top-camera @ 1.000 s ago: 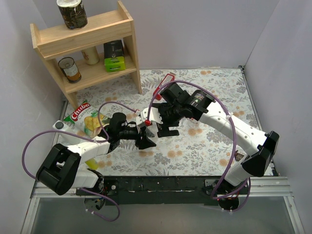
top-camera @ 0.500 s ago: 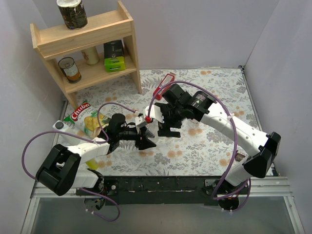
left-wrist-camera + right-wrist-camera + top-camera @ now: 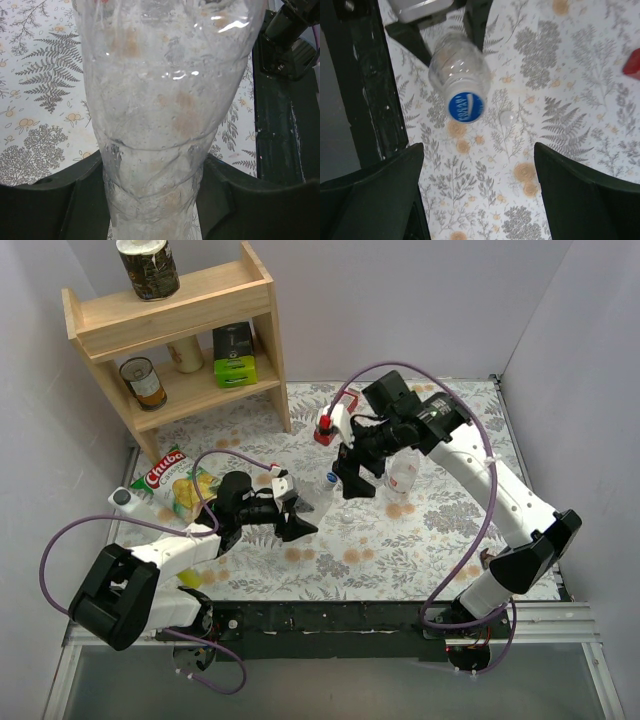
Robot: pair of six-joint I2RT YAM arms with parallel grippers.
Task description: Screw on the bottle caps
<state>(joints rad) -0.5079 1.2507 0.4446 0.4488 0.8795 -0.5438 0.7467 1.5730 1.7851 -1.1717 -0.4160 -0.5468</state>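
imo the left gripper [image 3: 155, 202] is clenched round the clear bottle [image 3: 165, 100], blue cap [image 3: 465, 107] sat on its neck, pale cap [image 3: 506, 117] loose on the table [image 3: 560, 60] just beside, right gripper [image 3: 480, 200] wide open above, so an off-centre grab could cross-thread the blue cap or spin that squishy bottle.

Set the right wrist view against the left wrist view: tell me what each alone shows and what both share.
Right wrist only: the blue cap on the bottle, a pale cap loose on the cloth, a red box corner, the open right gripper. Left wrist only: the bottle's waist close up, a dark part of the right arm. Both: the bottle, the cloth, the left gripper shut on the bottle.
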